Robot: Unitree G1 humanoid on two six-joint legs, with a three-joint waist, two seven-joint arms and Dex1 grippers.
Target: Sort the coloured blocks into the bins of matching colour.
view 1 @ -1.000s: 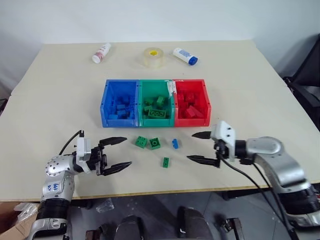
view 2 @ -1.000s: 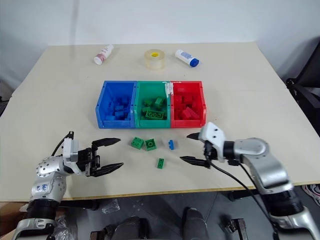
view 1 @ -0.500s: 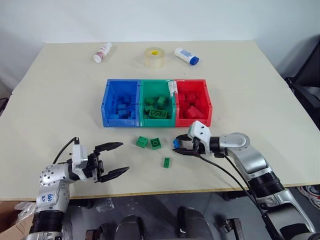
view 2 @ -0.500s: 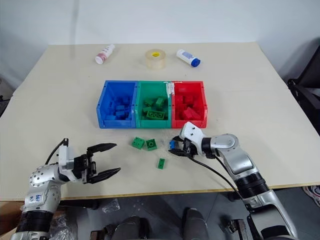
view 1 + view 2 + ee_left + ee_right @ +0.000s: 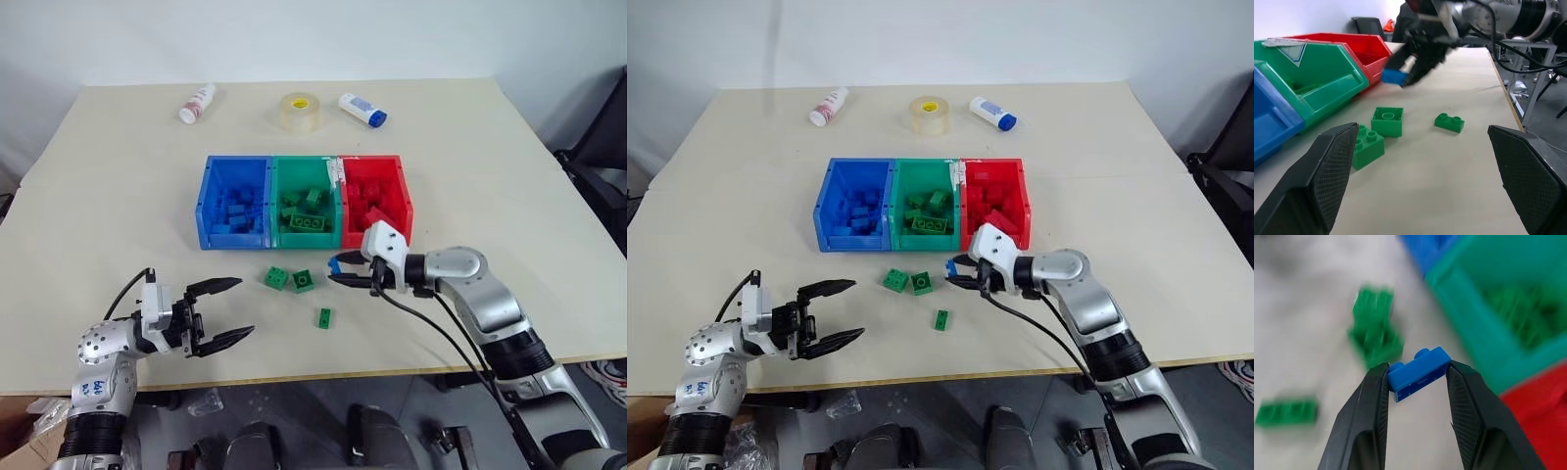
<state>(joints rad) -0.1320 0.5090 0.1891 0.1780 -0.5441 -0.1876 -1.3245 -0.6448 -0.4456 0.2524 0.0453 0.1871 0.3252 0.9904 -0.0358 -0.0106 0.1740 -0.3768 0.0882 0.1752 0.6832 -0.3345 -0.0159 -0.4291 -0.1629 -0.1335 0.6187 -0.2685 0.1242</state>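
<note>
The right claw is gripping the small blue block by its two short ends, carrying it above the surface just before the red bin. Stiff, light and slick, it is likely needing a centred pinch. The left claw is hanging open.

Even bright light; blurred right-wrist background
</note>
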